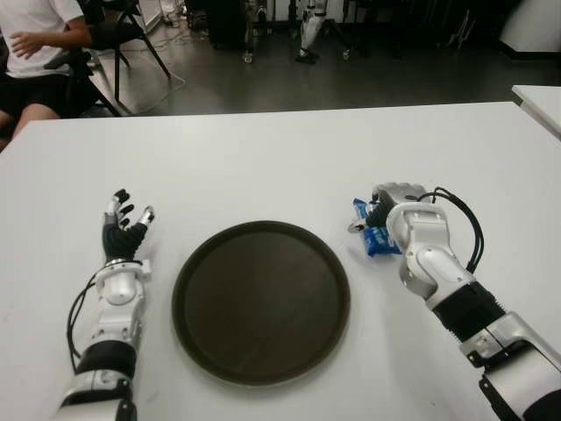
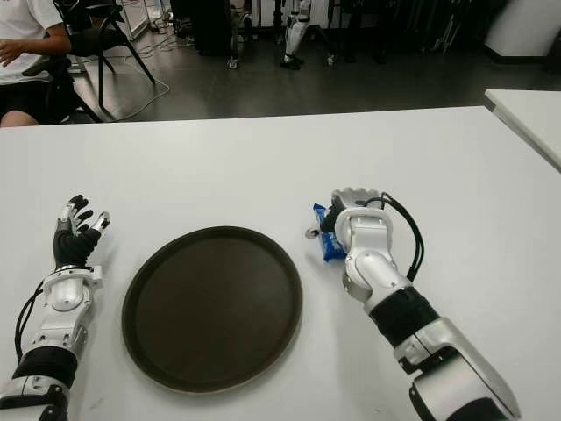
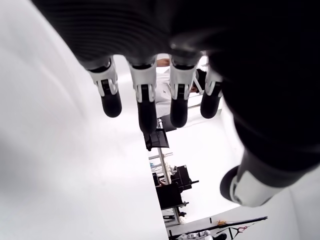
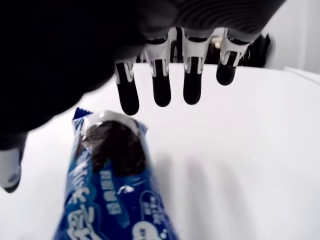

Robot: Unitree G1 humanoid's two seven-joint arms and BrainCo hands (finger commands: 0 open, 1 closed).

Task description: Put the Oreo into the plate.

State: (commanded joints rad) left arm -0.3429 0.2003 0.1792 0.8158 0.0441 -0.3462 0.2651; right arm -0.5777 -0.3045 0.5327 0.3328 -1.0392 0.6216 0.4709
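- Now, from my left eye, I am seeing my right hand (image 1: 394, 215) hovering over the blue Oreo pack (image 1: 375, 235), which is lying on the white table (image 1: 280, 158) just beside the right edge of the dark round plate (image 1: 261, 300). The pack is sitting outside the plate, not on it.
- From the same eye, my left hand (image 1: 124, 230) is showing to the left of the plate, its fingers pointing away from me and spread.
- From my right eye, a seated person (image 2: 26, 53) is showing at the far left corner, behind the table.
- Through my left wrist camera, my fingers (image 3: 145, 102) are hanging apart and loose, holding nothing.
- Through my right wrist camera, my fingers (image 4: 161, 82) are stretching out straight above the table, not closing on anything; the Oreo pack is lying under my palm, and my fingertips are reaching beyond its far end without gripping it.
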